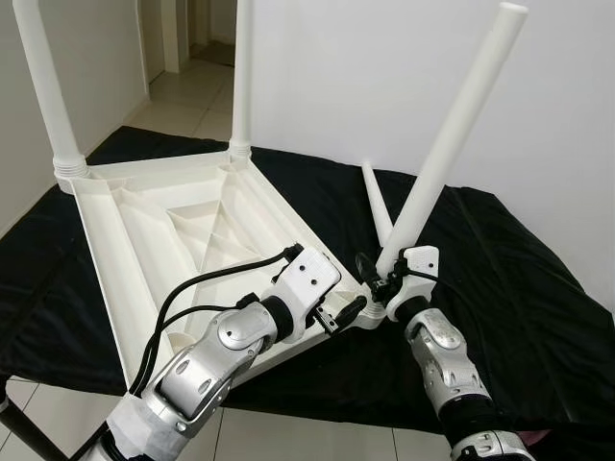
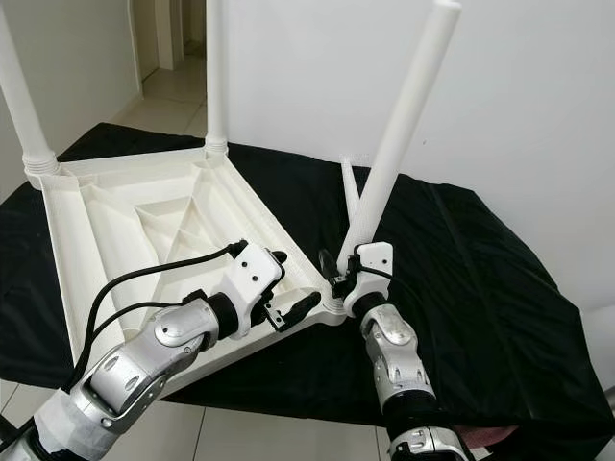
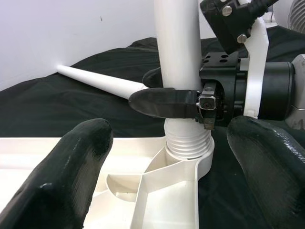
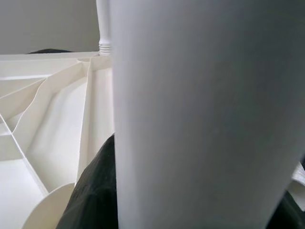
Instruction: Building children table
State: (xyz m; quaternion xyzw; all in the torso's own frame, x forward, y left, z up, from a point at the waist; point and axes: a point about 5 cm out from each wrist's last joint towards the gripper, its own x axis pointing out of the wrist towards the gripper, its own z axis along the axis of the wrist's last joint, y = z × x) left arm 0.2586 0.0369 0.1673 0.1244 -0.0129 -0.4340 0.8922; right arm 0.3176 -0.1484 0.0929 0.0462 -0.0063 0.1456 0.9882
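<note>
A white plastic children's table (image 1: 144, 221) lies upside down on black cloth, with two legs (image 1: 43, 86) (image 1: 240, 77) upright in its far corners. My right gripper (image 1: 380, 274) is shut on a third white leg (image 1: 452, 134) just above its threaded end (image 3: 187, 143), which sits at the near right corner socket. That leg leans to the right. My left gripper (image 1: 346, 312) is open beside the same corner, its fingers (image 3: 71, 167) apart on either side of the socket. A fourth leg (image 1: 378, 206) lies loose on the cloth behind. In the right wrist view the held leg (image 4: 200, 114) is very close.
The black cloth (image 1: 519, 279) covers a low surface with its front edge near me, and tiled floor (image 1: 317, 442) lies below it. A white wall (image 1: 365, 77) stands behind. A doorway (image 1: 187, 38) opens at the back left.
</note>
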